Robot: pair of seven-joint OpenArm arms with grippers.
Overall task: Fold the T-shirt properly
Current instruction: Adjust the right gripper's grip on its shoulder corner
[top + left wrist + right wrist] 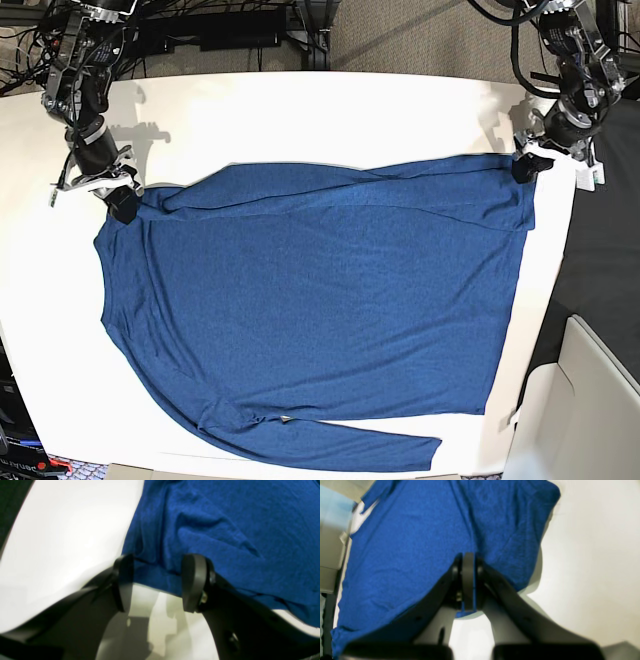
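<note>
T-shirt (310, 320) spread nearly flat on table (300, 110); upper sleeve apparently folded in, rest unfolded. Right gripper (468, 580) hovers over shoulder corner; left gripper (156, 582) fingers apart at hem corner.

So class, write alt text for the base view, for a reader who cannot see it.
A dark blue T-shirt lies spread on a white table, one sleeve along its near edge. The right gripper hovers over one far corner; the left gripper is at the other.
</note>
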